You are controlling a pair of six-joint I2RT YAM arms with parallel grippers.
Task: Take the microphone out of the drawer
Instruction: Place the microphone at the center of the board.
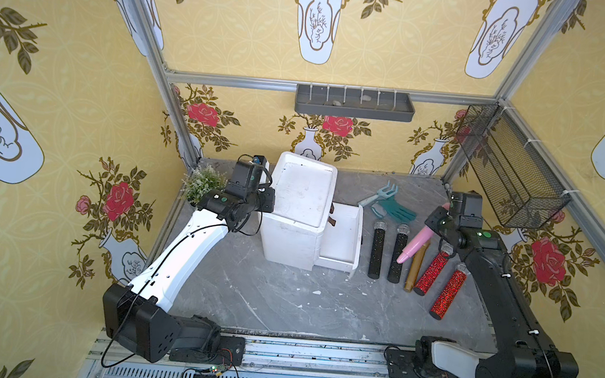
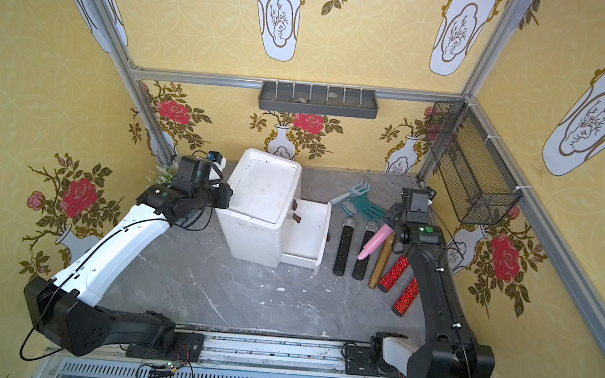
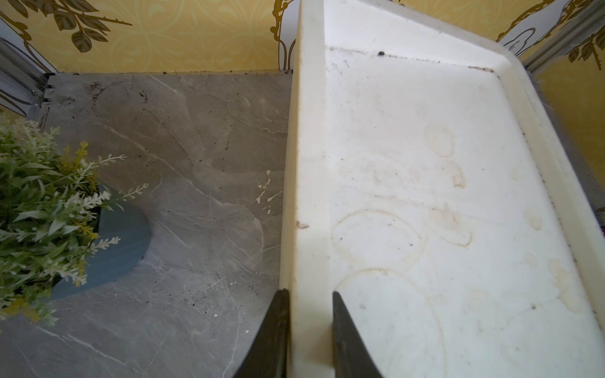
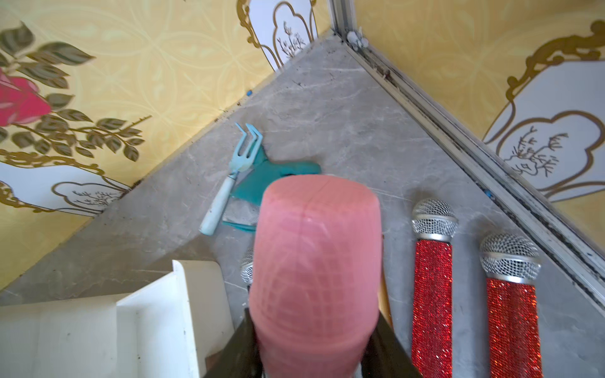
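Right of centre in a top view, the right tool (image 1: 439, 224) clamps the pink microphone (image 1: 415, 244). It is out of the open drawer (image 1: 341, 238), tilted over the row of microphones (image 1: 377, 249) on the surface (image 1: 283, 300). Lower centre in the left wrist view, the left tool (image 3: 309, 301) pinches the cabinet (image 3: 425, 196) rim.

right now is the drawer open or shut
Open: the drawer stands pulled out of the white cabinet in both top views, its white floor showing.
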